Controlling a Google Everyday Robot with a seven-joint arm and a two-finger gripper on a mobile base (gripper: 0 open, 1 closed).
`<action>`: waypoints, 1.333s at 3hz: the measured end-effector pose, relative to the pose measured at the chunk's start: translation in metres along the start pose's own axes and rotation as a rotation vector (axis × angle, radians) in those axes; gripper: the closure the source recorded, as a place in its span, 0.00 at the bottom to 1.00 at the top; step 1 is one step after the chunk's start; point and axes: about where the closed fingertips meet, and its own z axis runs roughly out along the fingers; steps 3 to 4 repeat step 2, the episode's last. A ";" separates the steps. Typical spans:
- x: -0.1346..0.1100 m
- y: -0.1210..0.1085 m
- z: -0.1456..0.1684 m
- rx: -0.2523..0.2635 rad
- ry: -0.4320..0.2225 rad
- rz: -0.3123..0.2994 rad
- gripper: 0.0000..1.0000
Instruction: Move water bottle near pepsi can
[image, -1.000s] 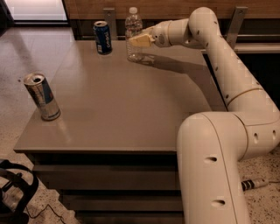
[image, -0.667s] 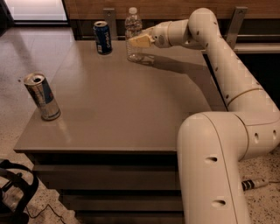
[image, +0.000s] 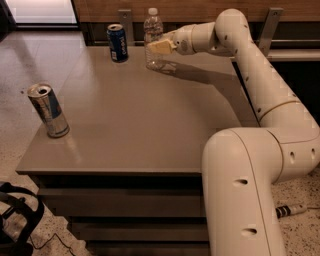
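The water bottle (image: 154, 30), clear with a white cap, stands upright at the far edge of the table (image: 135, 125). The pepsi can (image: 117, 42), dark blue with a silver top, stands a short way to the bottle's left. My gripper (image: 160, 46) reaches in from the right and is at the bottle's mid body, overlapping it in the camera view. The bottle's base rests on the table.
A slimmer silver-and-blue can (image: 48, 111) stands near the table's front left edge. My arm (image: 260, 90) runs along the table's right side. A wooden wall with metal brackets lies behind the table. A black object (image: 17, 220) lies on the floor at lower left.
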 end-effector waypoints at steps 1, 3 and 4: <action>0.000 0.000 0.000 0.000 0.000 0.000 0.13; 0.001 0.002 0.004 -0.005 0.001 0.001 0.00; 0.001 0.002 0.004 -0.005 0.001 0.001 0.00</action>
